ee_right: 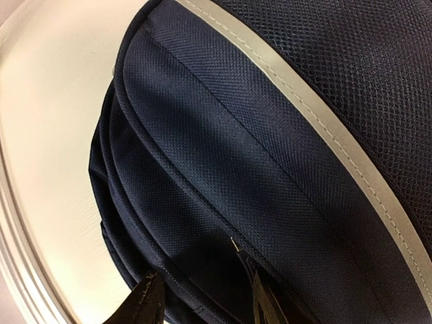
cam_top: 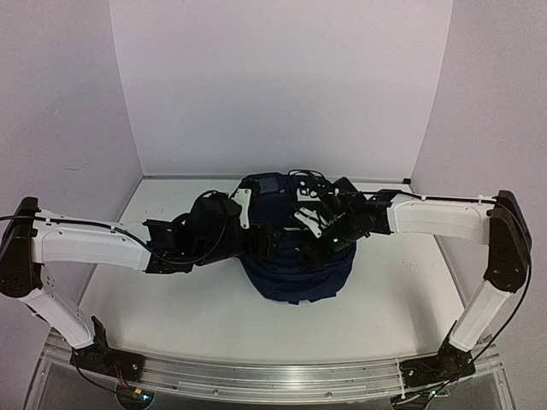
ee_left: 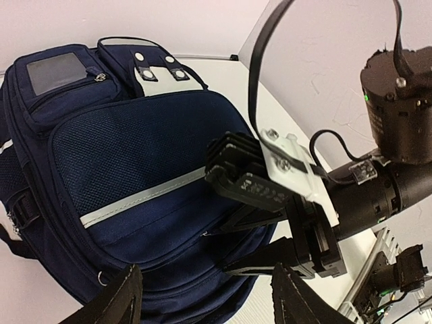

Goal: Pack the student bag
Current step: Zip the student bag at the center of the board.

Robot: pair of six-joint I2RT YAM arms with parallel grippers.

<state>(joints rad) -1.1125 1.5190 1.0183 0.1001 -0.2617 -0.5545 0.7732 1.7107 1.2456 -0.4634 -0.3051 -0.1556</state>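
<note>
Right pincer [ee_right: 202, 305]: tips partly apart, pressed at the zip seam [ee_right: 202, 216] on the side of the student bag [ee_right: 283, 135], and I can't tell if they pinch anything. Left pincer [ee_left: 206, 300] hangs apart and empty just above the bag's front. Risk: the tips slip off the taut fold, or a tug drags the bag, which lies unpinned mid-surface [cam_top: 171, 316]. Both arms crowd over it, with the right arm's cable [ee_left: 255, 74] looping across the left's path.
</note>
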